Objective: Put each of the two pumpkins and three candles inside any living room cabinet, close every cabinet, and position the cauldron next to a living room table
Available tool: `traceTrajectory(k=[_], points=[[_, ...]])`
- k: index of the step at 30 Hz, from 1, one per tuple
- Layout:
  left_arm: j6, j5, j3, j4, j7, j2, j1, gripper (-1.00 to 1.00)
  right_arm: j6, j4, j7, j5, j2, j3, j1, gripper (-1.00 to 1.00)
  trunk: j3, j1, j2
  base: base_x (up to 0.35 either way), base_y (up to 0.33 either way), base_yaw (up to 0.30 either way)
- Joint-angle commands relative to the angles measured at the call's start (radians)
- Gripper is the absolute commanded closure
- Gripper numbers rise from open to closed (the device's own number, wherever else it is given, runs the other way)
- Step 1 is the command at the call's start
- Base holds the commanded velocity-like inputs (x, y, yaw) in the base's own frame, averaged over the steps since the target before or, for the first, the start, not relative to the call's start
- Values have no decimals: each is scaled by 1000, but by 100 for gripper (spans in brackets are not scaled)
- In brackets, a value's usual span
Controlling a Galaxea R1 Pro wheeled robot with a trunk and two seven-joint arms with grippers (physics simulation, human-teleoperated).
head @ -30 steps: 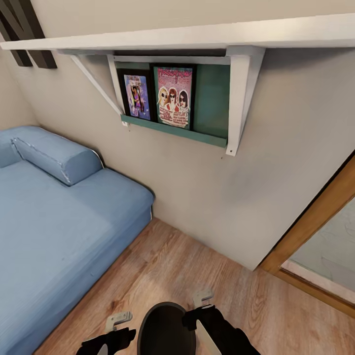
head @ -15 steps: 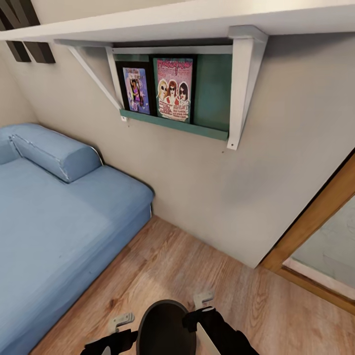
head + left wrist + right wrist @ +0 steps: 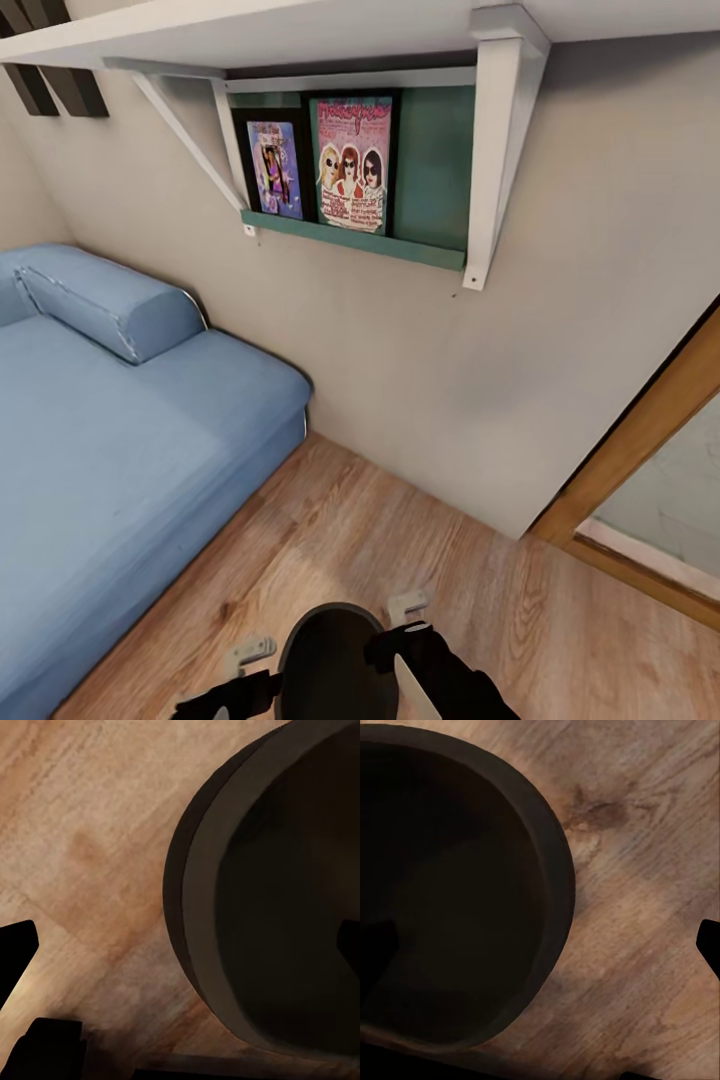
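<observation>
While I look down from the head camera, both arms sit low in front of me with the pot between them.

Writing: two framed posters [image 3: 325, 163] stand on a teal ledge under a white wall shelf [image 3: 300, 30], well ahead of and above both grippers; the pink one shows three faces in sunglasses, but its heading and small print are too blurred for me to read.

Left gripper [image 3: 246, 655]: its pale fingers lie just beside the pot's left rim; I cannot tell how far they are spread or whether they touch it.

Right gripper [image 3: 408, 608]: its pale fingers sit at the pot's right rim, the black wrist close beside the pot; I cannot tell whether they pinch the rim.

Cauldron: the small round black cauldron with a wide circular mouth [image 3: 335, 665] sits between my two grippers, mouth up.

Contents: my left wrist camera looks into the cauldron's dark hollow [image 3: 285, 900], and so does my right wrist camera [image 3: 450, 892]; I see nothing inside, though the depth is too dark to judge.

Floor: brown wood-plank floor [image 3: 400, 540] lies under and around the pot.

Surroundings: a blue upholstered sofa with a bolster cushion [image 3: 110, 420] lies ahead of the left gripper; a beige wall and a wooden door frame [image 3: 640, 440] stand ahead of the right gripper.
</observation>
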Motion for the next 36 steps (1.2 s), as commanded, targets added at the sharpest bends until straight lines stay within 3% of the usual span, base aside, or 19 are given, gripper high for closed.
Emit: traceTrajectory(k=[1,14,17,23,36], points=[[2,11,-6,-1,9,-1,0,-100,3,-1,-9,-11,0,5,-1,-100,-4,4,-8,0,0,0],[-4,11,-11,2,10,-6,0,-100,3,-1,-9,-12,1,7,-1,-100,-45,54,-99,0,0,0],[-5,11,-29,2,12,-6,0,-100,3,-1,-8,-12,1,7,-1,-100,-54,65,-120,0,0,0],[-45,11,-74,6,80,-20,0,-100,3,-1,-8,-12,1,7,-1,-100,-73,88,-162,0,0,0],[-78,11,-87,15,120,-39,0,-100,3,-1,-9,-12,1,7,-1,-100,-114,138,-253,0,0,0]])
